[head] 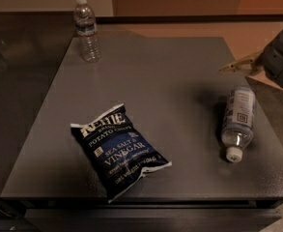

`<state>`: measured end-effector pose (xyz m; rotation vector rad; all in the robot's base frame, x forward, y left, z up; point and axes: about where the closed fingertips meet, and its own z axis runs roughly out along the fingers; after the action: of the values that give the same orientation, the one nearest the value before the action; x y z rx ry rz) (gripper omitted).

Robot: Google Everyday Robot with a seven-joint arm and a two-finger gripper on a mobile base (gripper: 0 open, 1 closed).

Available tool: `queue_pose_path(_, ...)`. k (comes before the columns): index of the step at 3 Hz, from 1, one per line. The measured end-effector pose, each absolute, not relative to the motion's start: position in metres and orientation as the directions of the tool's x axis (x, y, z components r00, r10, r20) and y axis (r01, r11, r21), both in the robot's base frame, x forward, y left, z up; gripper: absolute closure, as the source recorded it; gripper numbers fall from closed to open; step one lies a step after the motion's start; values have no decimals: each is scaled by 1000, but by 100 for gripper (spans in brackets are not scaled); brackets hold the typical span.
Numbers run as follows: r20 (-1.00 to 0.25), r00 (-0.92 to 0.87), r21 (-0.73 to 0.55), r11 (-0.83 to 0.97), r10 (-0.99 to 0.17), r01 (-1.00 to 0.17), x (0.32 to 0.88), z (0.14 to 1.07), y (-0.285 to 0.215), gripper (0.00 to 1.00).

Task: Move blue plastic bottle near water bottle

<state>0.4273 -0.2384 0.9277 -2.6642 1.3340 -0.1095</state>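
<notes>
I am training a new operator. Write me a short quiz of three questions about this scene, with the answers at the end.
1. Fill in: the gripper hangs at the picture's ___ side, beyond the base of the blue plastic bottle.
2. True or false: the blue plastic bottle stands upright on the table.
3. Which is farthest from the blue plastic bottle? A) chips bag B) water bottle C) gripper

Key: 1 right. 2 false; it lies on its side, cap towards the camera. 3 B; the chips bag and the gripper are nearer.
</notes>
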Motion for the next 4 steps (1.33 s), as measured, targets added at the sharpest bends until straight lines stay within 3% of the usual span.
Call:
queue_pose_path(1,-3,673,-151,-665,-740,-732,428,907,-244,0)
queue_pose_path(4,-23,683,-90,-679,-730,-728,458,870,-259,0)
